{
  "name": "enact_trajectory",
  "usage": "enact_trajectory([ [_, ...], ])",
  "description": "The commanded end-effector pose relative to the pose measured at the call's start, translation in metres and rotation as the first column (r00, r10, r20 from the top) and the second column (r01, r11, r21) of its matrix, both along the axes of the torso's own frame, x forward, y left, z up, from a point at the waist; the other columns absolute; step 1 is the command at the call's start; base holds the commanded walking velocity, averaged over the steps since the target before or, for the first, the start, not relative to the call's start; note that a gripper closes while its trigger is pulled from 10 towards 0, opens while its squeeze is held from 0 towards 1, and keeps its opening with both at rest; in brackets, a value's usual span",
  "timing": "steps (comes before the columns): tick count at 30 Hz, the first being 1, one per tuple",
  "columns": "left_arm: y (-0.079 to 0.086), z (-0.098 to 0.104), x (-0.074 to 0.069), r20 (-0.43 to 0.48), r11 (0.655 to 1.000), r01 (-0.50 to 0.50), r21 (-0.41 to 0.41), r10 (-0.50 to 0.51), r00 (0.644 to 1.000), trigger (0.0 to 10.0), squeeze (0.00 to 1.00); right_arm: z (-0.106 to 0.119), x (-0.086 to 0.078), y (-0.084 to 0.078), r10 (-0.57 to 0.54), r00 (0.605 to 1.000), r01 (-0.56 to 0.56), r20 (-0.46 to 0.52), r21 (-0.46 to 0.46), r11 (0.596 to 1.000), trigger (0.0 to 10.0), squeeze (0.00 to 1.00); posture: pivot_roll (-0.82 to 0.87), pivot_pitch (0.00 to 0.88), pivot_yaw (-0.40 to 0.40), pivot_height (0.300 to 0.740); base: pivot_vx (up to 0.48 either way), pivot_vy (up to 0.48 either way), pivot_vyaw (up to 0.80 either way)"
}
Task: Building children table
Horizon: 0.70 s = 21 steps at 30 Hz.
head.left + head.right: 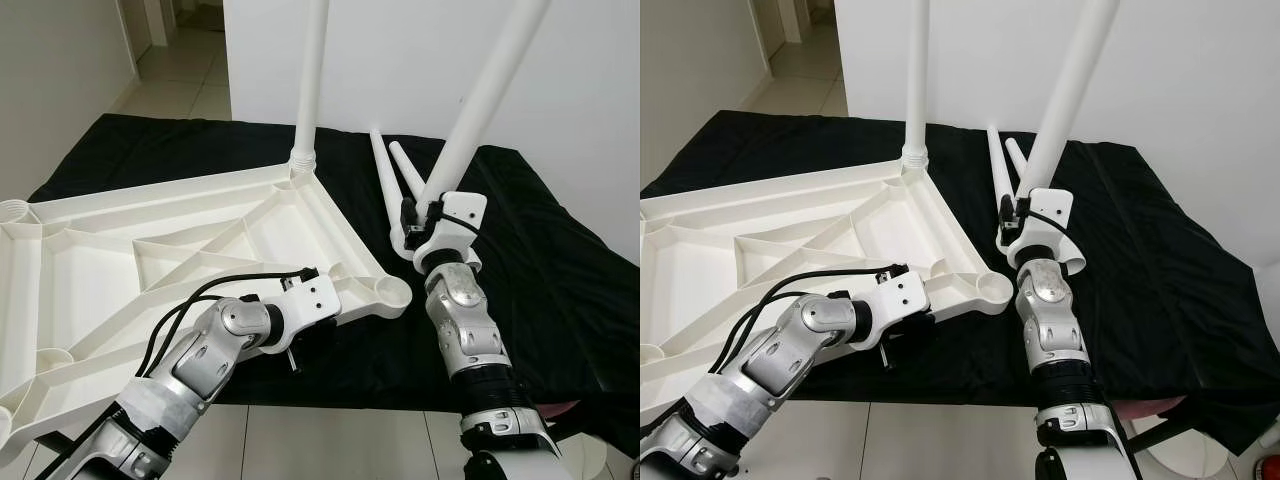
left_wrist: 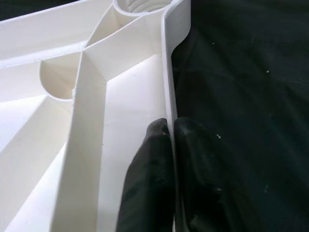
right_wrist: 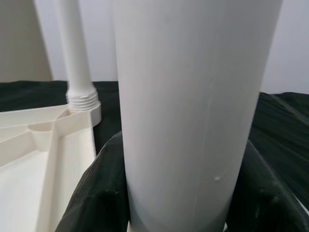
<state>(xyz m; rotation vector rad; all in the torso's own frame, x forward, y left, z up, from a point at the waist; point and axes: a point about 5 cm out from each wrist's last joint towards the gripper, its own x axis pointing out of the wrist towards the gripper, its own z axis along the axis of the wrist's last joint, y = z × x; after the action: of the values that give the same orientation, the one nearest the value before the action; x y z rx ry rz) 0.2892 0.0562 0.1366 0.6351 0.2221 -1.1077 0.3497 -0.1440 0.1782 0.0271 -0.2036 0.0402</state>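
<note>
The white table leg (image 1: 480, 95) is held in the right gripper (image 1: 425, 222), its jaws clenched around the thick lower end. Its long axis leans up and to the right, thin end upward. The upturned white tabletop (image 1: 150, 250) lies on the black-covered counter (image 1: 560, 270); another leg (image 1: 311, 70) stands upright in its far corner. The left gripper (image 2: 170, 159) clamps the tabletop's near rim. Two spare legs (image 1: 392, 185) lie beside.
</note>
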Motion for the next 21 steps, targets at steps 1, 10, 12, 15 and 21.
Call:
enact_trajectory([
  [1, -0.003, 0.006, 0.003, 0.013, 1.000, -0.007, -0.027, 0.007, 1.000, 10.0, 0.58, -0.003, 0.001, -0.001, 0.002, 1.000, -0.003, -0.018, -0.014, 1.000, 10.0, 0.00, 0.03, 0.000, -0.091, 0.740, 0.000, 0.000, 0.00],
  [10, -0.004, 0.027, 0.006, -0.001, 0.984, -0.065, -0.166, 0.065, 0.998, 10.0, 0.00, -0.009, -0.004, -0.004, 0.057, 0.998, -0.059, -0.028, -0.056, 0.997, 10.0, 0.00, 0.02, 0.000, -0.107, 0.740, 0.000, 0.000, 0.00],
  [12, -0.004, 0.031, 0.006, -0.003, 0.974, -0.081, -0.211, 0.082, 0.997, 10.0, 0.00, -0.010, -0.007, -0.005, 0.074, 0.997, -0.075, -0.019, -0.051, 0.996, 10.0, 0.00, 0.02, 0.000, -0.110, 0.740, 0.000, 0.000, 0.00],
  [15, -0.003, 0.037, 0.007, -0.014, 0.945, -0.121, -0.304, 0.123, 0.992, 10.0, 0.00, -0.013, -0.012, -0.006, 0.117, 0.993, -0.118, -0.010, -0.046, 0.992, 10.0, 0.00, 0.02, 0.000, -0.112, 0.740, 0.000, 0.000, 0.00],
  [21, 0.007, 0.044, 0.013, 0.024, 0.887, -0.209, -0.413, 0.240, 0.970, 10.0, 0.00, -0.020, -0.021, -0.010, 0.144, 0.990, -0.144, -0.006, -0.028, 0.989, 10.0, 0.00, 0.02, 0.000, -0.113, 0.740, 0.000, 0.000, 0.00],
])
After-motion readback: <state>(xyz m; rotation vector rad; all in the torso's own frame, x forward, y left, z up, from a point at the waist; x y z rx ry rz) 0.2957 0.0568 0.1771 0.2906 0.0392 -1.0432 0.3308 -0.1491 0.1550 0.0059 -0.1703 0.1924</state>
